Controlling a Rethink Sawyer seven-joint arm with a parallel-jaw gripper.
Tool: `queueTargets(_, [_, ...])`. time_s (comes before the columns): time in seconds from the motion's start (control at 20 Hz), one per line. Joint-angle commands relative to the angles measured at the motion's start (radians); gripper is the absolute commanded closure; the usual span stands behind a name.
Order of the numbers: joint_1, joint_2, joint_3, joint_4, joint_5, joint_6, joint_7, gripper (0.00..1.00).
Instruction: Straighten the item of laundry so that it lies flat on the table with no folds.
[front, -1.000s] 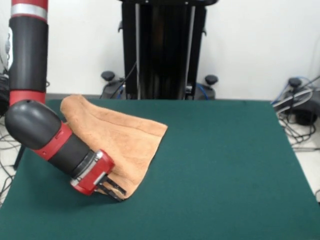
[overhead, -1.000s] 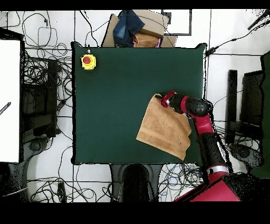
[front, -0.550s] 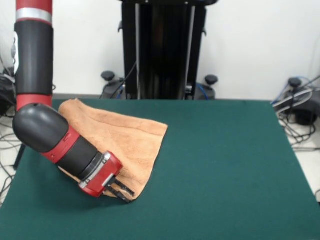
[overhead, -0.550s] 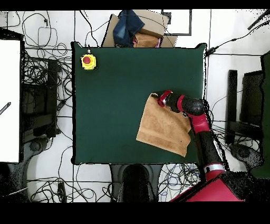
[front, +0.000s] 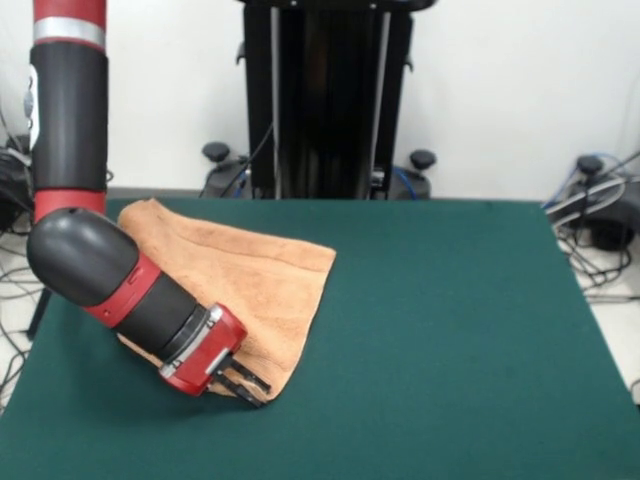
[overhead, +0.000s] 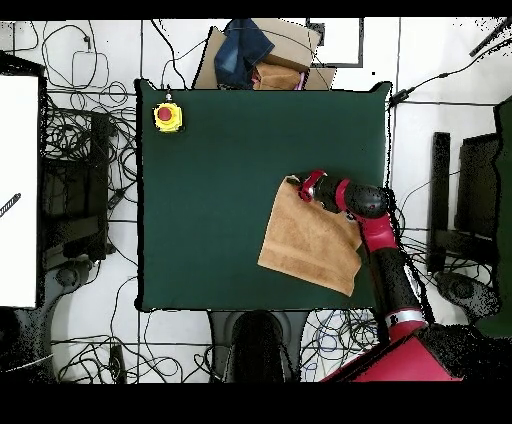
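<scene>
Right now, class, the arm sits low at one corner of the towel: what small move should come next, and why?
Probably draw the end effector slowly outward, away from the towel, towards open table. It sits at the towel's near corner, and the cloth behind it looks doubled and raised rather than flat. It grips the corner.

Even, diffuse indoor light is filling both views; nothing is looking dim. In the front view the arm (front: 110, 280) is casting only a soft shadow onto the table (front: 450, 340) beneath it, and a mild sheen is showing on its black shell. The white wall is reading bright without clipping. The front view is looking slightly soft overall.
</scene>
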Motion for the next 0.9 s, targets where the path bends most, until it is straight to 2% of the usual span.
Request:
queueTargets(0.05, [0.043, 0.056, 0.064, -0.027, 0.017, 0.008, -0.18, 1.0])
queueTargets(0.9, [0.054, 0.101, 0.101, 0.011, 0.009, -0.027, -0.137, 1.0])
